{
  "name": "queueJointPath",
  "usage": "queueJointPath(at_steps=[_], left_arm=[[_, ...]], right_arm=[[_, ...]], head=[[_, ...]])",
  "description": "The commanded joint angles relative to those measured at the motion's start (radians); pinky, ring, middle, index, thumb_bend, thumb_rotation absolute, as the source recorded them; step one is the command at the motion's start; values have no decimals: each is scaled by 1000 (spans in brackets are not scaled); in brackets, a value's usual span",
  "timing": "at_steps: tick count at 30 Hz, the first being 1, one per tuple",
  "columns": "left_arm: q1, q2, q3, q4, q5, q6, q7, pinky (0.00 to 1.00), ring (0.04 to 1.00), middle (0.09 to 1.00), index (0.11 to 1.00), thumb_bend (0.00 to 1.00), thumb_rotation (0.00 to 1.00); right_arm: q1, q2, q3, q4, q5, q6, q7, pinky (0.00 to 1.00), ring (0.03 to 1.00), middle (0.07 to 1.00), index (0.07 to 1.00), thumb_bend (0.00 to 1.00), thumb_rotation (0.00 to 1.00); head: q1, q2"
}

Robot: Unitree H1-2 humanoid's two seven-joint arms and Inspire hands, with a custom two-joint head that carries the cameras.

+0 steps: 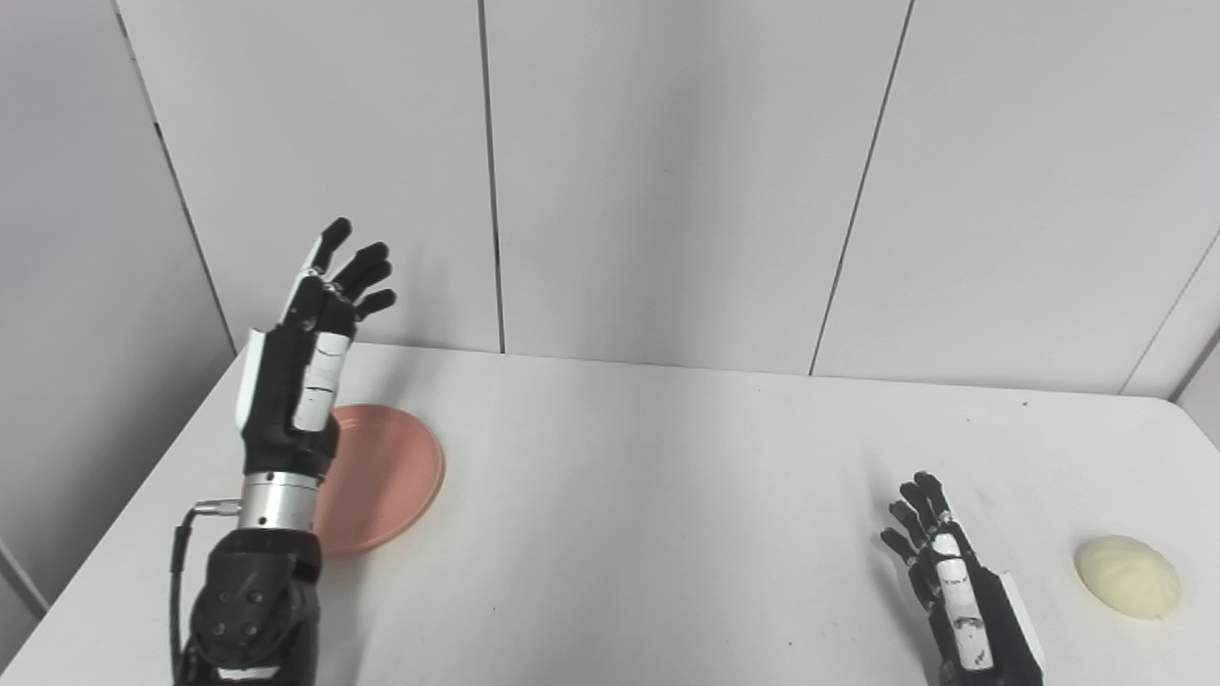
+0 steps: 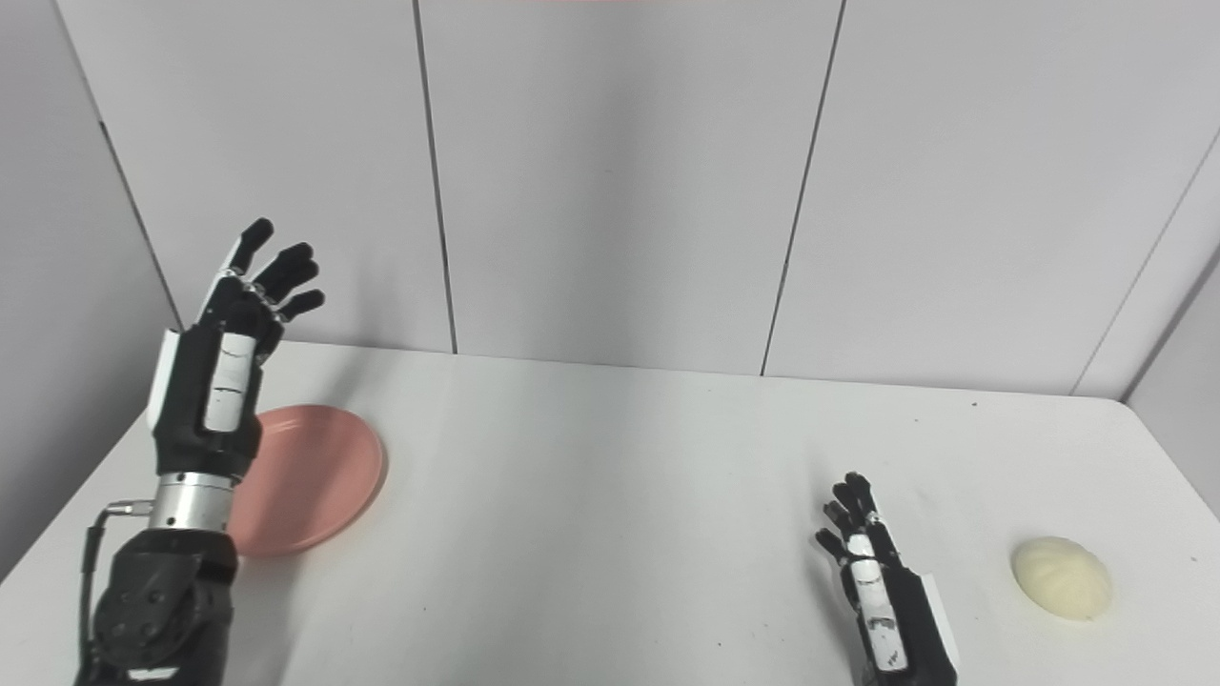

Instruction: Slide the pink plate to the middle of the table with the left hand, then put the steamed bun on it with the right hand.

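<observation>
A pink plate [image 1: 391, 476] lies flat on the left side of the white table [image 1: 667, 495]. My left hand [image 1: 310, 362] is raised upright above the plate's near-left rim, fingers spread and open, holding nothing; its wrist and forearm hide part of the plate. A pale cream steamed bun [image 1: 1128, 575] sits near the table's right edge. My right hand [image 1: 953, 581] rests low near the front edge, a short way left of the bun and apart from it, fingers extended and open.
Grey wall panels [image 1: 667, 171] stand right behind the table's far edge. The table's right rear corner [image 1: 1177, 405] shows, with a gap beyond it. Bare tabletop stretches between the plate and the right hand.
</observation>
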Motion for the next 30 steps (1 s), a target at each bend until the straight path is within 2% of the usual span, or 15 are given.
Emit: queueJointPath(at_steps=[1,4,11,14,16,19,22,24,28,30], left_arm=[[-58,45,14,6,-2,5,-1,814,853,839,868,912,850],[-86,87,35,53,-23,28,-6,847,868,858,878,908,861],[-142,175,57,184,-75,64,-55,824,900,921,869,895,911],[-179,206,71,274,-130,66,-103,835,917,934,892,892,905],[-199,223,78,335,-145,45,-120,831,915,918,893,879,907],[-228,237,88,451,-141,-22,-125,820,899,891,886,847,912],[-253,245,100,553,-138,-59,-118,801,880,878,883,836,917],[-272,250,106,640,-133,-93,-110,810,878,872,910,832,927],[-302,259,111,768,-132,-129,-103,815,873,868,939,854,944],[-313,259,117,825,-141,-147,-103,773,861,874,940,846,945]], right_arm=[[31,24,14,28,3,-18,2,928,954,962,969,737,902],[31,23,16,24,3,-11,4,931,958,962,976,736,904],[30,24,15,27,3,-7,2,936,959,964,975,737,888],[30,23,15,26,6,-5,4,934,958,963,974,734,886],[32,23,17,22,7,-4,6,935,958,963,974,731,888],[36,24,18,8,12,6,7,939,960,966,976,721,892],[38,23,19,3,12,7,7,935,956,962,971,721,887],[40,23,19,-3,10,11,4,932,954,960,969,729,888],[43,19,21,-13,10,13,7,923,950,956,969,730,898],[43,19,21,-17,14,17,9,931,953,958,974,727,897]], head=[[1,0],[1,5],[2,7],[3,11],[3,12],[2,19],[3,24],[4,26],[4,34],[2,36]])
